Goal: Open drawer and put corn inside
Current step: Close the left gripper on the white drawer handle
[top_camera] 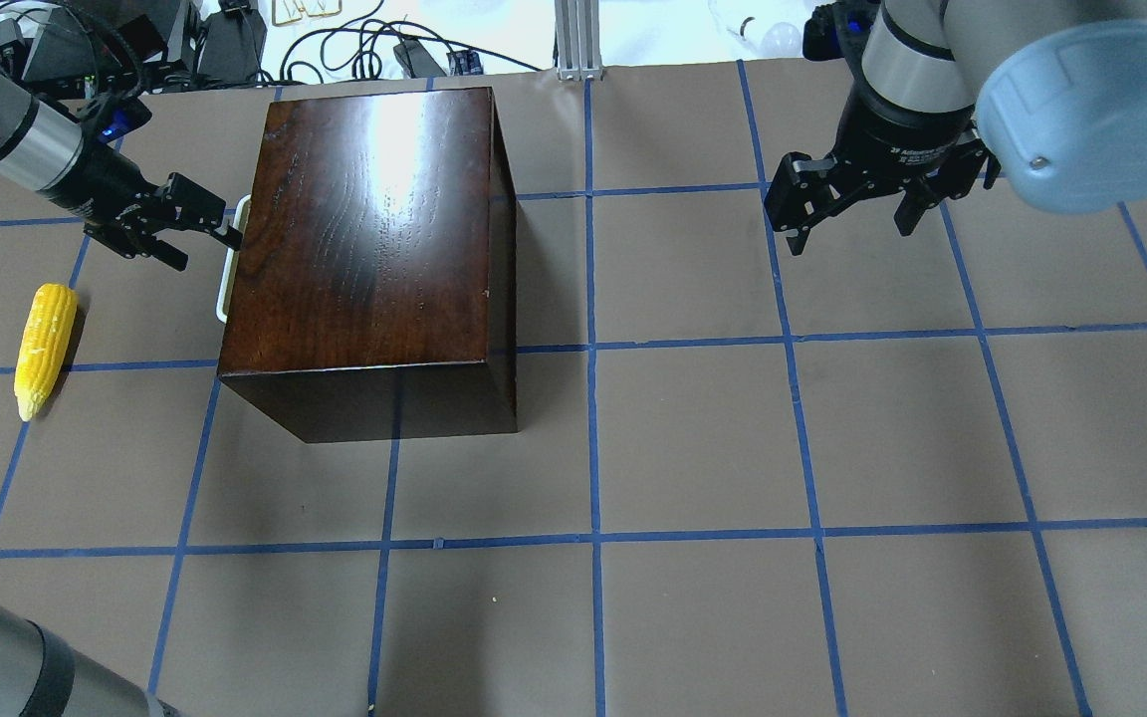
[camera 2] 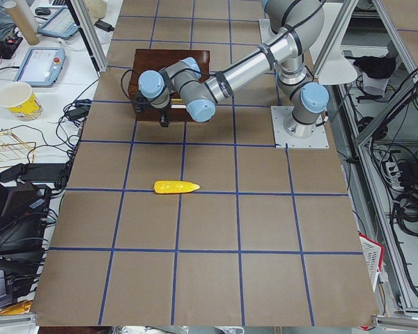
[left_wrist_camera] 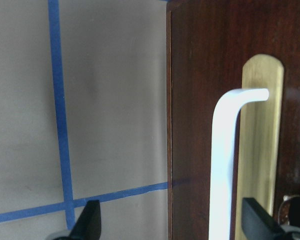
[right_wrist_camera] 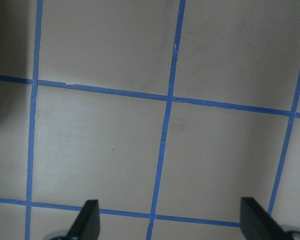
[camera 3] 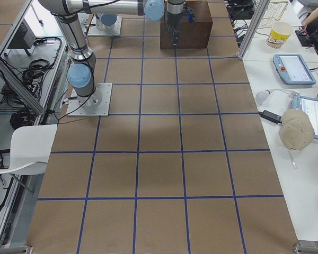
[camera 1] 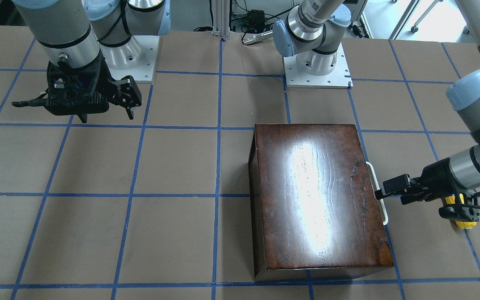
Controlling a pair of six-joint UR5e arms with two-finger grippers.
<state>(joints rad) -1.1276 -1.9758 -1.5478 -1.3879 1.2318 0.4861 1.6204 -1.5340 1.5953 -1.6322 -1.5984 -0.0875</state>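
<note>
The dark reddish-brown wooden box [top_camera: 374, 229] stands on the table with its drawer shut. The drawer's dark front panel [left_wrist_camera: 200, 100] and white bar handle [left_wrist_camera: 222, 165] fill the right part of the left wrist view. The handle also shows in the overhead view [top_camera: 228, 261]. My left gripper [top_camera: 210, 251] is open at the handle, and in the left wrist view the bar lies between its fingertips [left_wrist_camera: 260, 220]. The yellow corn [top_camera: 44, 344] lies on the table to the left of the box, apart from it. My right gripper [top_camera: 847, 224] is open and empty above bare table.
The table is brown paper with a blue tape grid [top_camera: 593, 344]. The arm bases [camera 1: 317, 71] stand at the robot's edge. Cables and gear [top_camera: 364, 50] lie beyond the far edge. The corn also shows in the exterior left view [camera 2: 175, 186].
</note>
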